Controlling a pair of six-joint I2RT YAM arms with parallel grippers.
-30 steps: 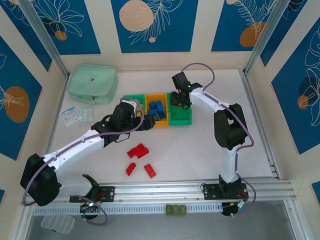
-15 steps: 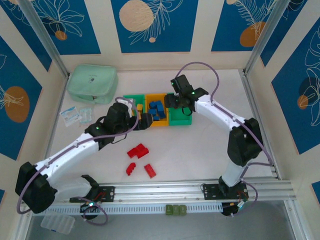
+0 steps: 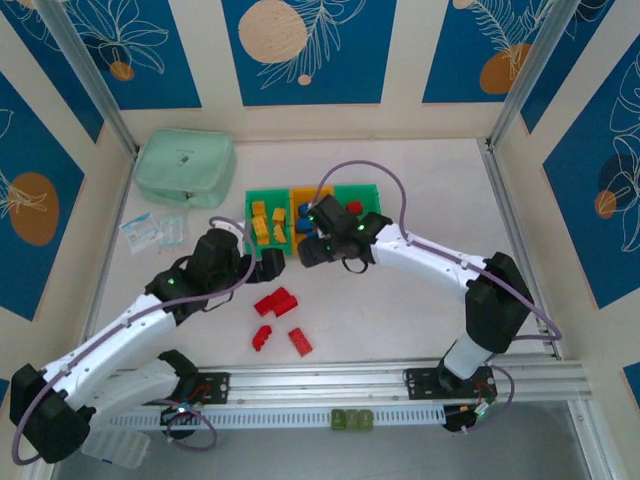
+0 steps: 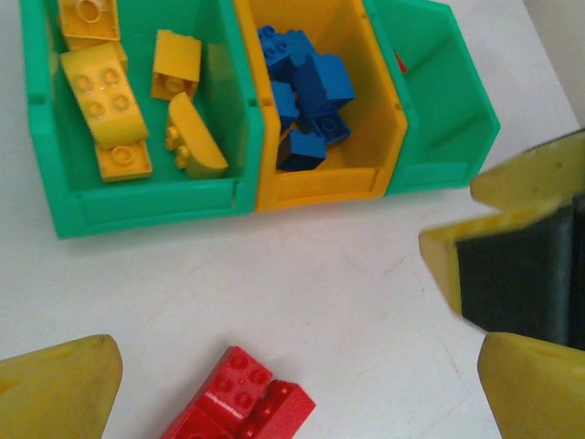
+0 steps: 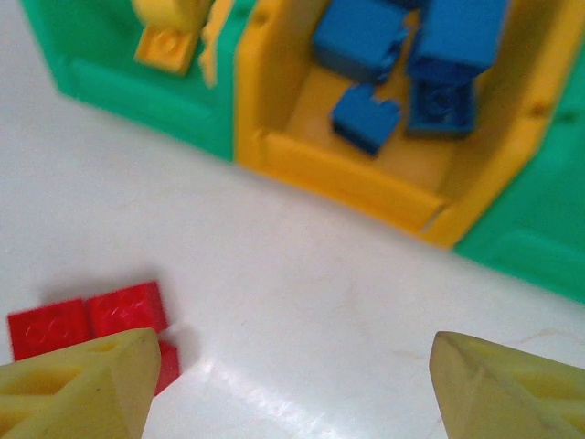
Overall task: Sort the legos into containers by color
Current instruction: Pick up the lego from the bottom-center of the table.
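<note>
The containers [image 3: 311, 190] stand in a row at mid-table. The left green bin [image 4: 146, 206] holds several yellow legos [image 4: 101, 91]. The orange bin [image 4: 320, 183] holds several blue legos [image 4: 311, 87]. One red lego [image 3: 353, 208] lies in the right green bin [image 3: 368, 192]. Several red legos lie loose on the table: a cluster and two single ones [image 3: 261, 337] [image 3: 300, 342]. My left gripper [image 3: 275, 262] hovers open above the red cluster [image 4: 242, 402]. My right gripper [image 3: 308, 250] is open and empty just in front of the orange bin, with that red cluster [image 5: 91, 320] by its left finger.
A pale mint pouch [image 3: 186, 168] and small clear packets [image 3: 152, 231] lie at the far left. A metal rail [image 3: 400, 380] runs along the near edge. In the left wrist view the right gripper's yellow fingers [image 4: 512, 238] stand close on the right.
My right gripper left the right green bin, swung near and left to the front of the bins, and opened. My left gripper drew back from the bins toward the red legos.
</note>
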